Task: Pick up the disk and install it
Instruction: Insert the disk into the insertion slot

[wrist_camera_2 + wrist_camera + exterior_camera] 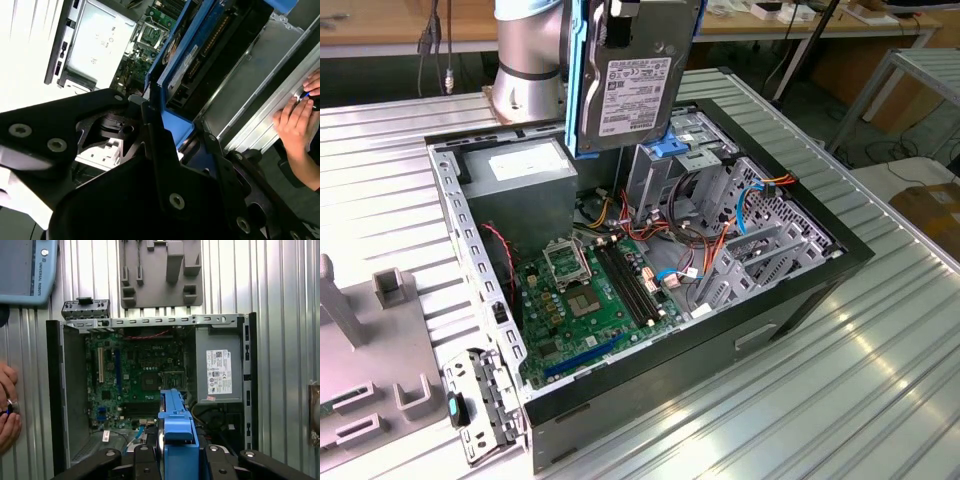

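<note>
The disk point(630, 85), a black-and-silver drive with a white label and a blue frame point(582, 80) along its edge, hangs upright above the back of the open computer case point(790, 300). My gripper point(620, 8) is shut on it from above. In the first wrist view the frame's blue edge point(177, 425) sits between the black fingers of the gripper point(177, 456), over the motherboard point(135, 375). In the second wrist view the disk point(192, 55) slants away from the gripper point(175, 135). A metal drive cage point(665, 185) with a blue bracket point(665, 148) stands just below the disk.
A grey power-supply box point(525, 175) fills the case's back corner. Coloured cables point(670, 245) cross the case beside the motherboard point(600, 300). A grey fixture point(370, 340) lies on the table at the exterior view's left. A person's hand point(295, 120) rests near the case.
</note>
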Tool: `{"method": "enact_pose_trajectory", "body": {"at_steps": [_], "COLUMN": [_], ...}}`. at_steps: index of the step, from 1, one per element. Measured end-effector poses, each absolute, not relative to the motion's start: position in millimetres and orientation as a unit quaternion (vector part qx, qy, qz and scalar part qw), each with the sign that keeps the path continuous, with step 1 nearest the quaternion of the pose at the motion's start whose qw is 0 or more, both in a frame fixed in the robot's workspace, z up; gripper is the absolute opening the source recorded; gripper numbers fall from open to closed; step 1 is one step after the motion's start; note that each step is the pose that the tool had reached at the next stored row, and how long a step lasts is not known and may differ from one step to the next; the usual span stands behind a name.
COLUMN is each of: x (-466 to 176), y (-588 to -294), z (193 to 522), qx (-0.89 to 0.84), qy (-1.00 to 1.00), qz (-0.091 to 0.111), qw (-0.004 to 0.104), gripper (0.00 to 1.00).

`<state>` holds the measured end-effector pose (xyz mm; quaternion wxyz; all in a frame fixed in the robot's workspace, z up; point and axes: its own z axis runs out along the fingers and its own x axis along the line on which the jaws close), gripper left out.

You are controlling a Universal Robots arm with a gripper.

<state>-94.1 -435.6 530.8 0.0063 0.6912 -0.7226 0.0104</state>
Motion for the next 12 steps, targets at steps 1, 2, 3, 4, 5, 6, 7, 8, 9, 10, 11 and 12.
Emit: {"method": "enact_pose_trajectory", "body": {"at_steps": [1,2,3,4,5,6,7,8,9,10,11,12], "x": [-94,-94,-94,-94,-94,-94,-94,-94,-94,-94,-94,-94], "y": [-436,-436,-437,-437,-437,-437,-438,-441,-446,-451,-456,-460], "z": [531,531,531,531,531,531,531,531,531,530,530,530], "qx": [0.691,0.691,0.691,0.691,0.691,0.691,0.691,0.691,0.691,0.691,0.691,0.691], "qy": [-0.723,-0.723,-0.723,-0.723,-0.723,-0.723,-0.723,-0.723,-0.723,-0.723,-0.723,-0.723], "qz": [0.01,0.01,0.01,0.01,0.01,0.01,0.01,0.01,0.01,0.01,0.01,0.01], "qw": [0.006,0.006,0.006,0.006,0.006,0.006,0.006,0.006,0.006,0.006,0.006,0.006], "gripper": [0.37,0.37,0.37,0.37,0.37,0.37,0.37,0.37,0.37,0.37,0.37,0.37]}}
